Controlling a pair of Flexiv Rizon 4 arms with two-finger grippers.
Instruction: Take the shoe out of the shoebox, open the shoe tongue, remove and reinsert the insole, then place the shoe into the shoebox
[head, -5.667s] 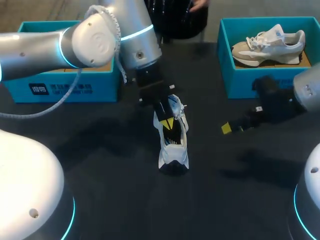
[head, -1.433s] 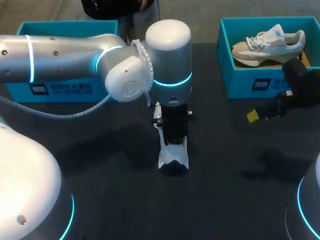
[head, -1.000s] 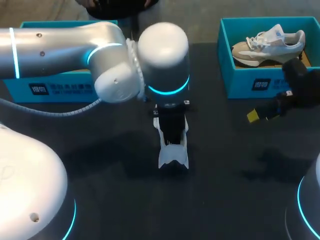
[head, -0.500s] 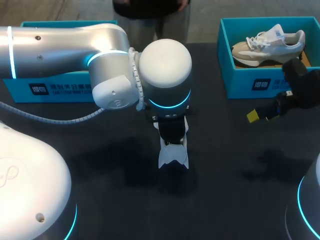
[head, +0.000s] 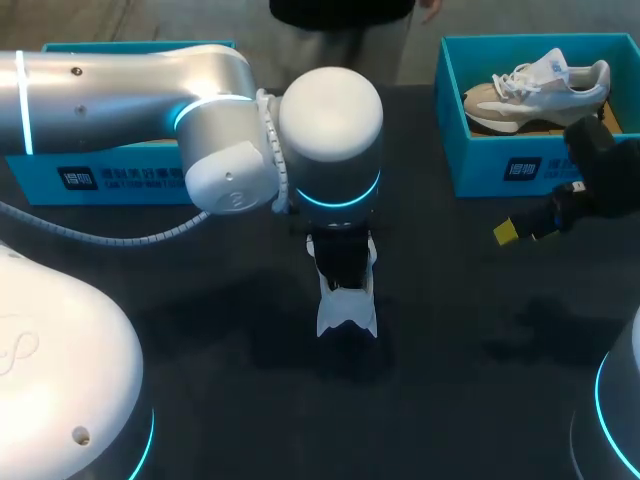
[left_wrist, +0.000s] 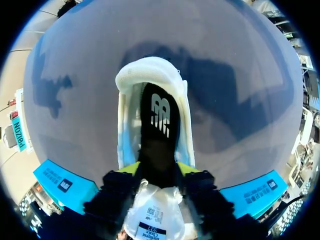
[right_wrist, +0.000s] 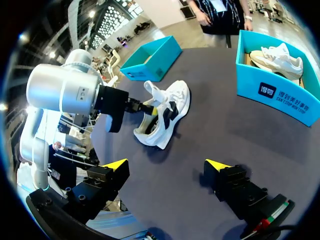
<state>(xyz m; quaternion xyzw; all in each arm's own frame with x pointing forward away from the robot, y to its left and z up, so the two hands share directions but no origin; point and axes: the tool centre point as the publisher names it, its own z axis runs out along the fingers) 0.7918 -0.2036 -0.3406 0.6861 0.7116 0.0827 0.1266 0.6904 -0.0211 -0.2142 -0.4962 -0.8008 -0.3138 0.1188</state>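
Judging by the table, we have the shoe (head: 347, 305) out of the shoebox (right_wrist: 150, 62), standing mid-table with its insole (left_wrist: 159, 112) seated. Our left gripper (left_wrist: 157, 170) is down at the tongue (left_wrist: 152, 215); whether it grips we cannot tell. Our right gripper (right_wrist: 166, 165) hangs spread, empty. Insole pull, refit and reboxing remain

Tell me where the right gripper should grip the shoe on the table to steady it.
Probably the heel, pinched across its narrow sides from above and the right. That end of the shoe points toward the robot and is free; the left gripper fills the tongue end. The right gripper hangs open on that side.
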